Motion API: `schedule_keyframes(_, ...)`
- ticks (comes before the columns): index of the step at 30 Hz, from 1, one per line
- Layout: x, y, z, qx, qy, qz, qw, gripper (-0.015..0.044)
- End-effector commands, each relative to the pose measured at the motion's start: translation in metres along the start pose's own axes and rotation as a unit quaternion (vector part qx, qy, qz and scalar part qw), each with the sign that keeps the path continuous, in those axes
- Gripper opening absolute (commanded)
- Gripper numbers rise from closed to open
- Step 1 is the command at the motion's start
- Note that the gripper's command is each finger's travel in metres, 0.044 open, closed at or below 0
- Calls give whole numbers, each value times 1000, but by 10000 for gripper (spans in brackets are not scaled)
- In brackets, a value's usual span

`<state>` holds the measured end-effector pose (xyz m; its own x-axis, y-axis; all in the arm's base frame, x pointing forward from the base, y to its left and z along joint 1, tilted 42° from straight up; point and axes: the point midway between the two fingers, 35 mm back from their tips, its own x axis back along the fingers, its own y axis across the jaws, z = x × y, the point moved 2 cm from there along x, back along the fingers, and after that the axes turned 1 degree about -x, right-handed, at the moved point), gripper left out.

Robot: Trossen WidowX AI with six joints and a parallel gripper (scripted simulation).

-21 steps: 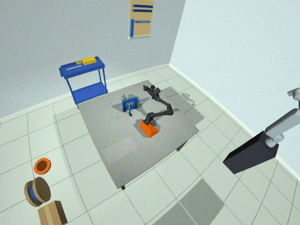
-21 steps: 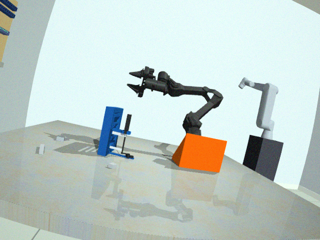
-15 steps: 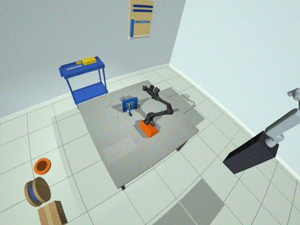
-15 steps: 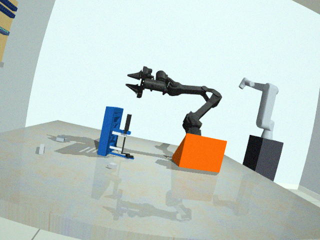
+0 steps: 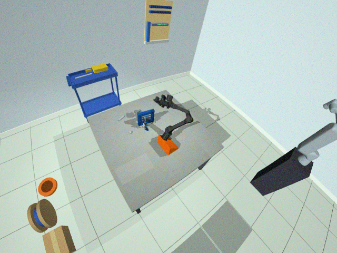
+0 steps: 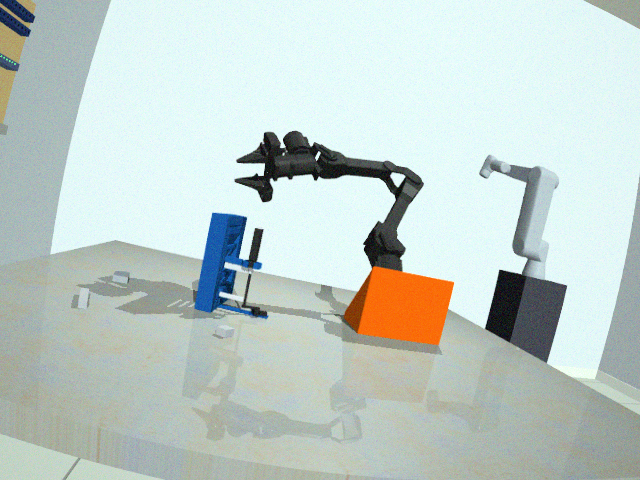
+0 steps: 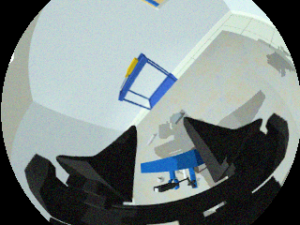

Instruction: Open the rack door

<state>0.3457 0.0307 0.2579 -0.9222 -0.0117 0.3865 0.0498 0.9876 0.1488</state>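
Pale walls meet behind a grey worktop [image 5: 168, 174] [image 6: 310, 403] [image 7: 234, 70], and in the top view a blue cart [image 5: 95, 80] [image 7: 134, 80] stands on the tiled floor at ten o'clock from the rack [image 5: 139, 119] [image 6: 209, 263] [image 7: 164, 164]. The blue rack stands upright on the worktop, at eleven o'clock from the orange block [image 5: 167, 145] [image 6: 405, 304] in that same view. Its black handle [image 6: 255, 246] [image 7: 165, 187] stands nearly upright in the exterior view, at three o'clock from the rack's tall blue side. The arm [image 5: 187, 115] [image 6: 361, 166] reaches out from the block, and its gripper [image 5: 158, 99] [image 6: 236, 170] [image 7: 160, 124] hangs open and empty, at twelve o'clock above the rack in the exterior view, clear of rack and handle. Whether the door is locked, I cannot tell.
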Motion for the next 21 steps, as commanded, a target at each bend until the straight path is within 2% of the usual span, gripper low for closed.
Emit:
schedule_keyframes(1, -13, 8, 13, -5, 47, 10, 999, 282)
schedule_keyframes(21, -49, 41, 92, 0, 267, 90, 960, 282)
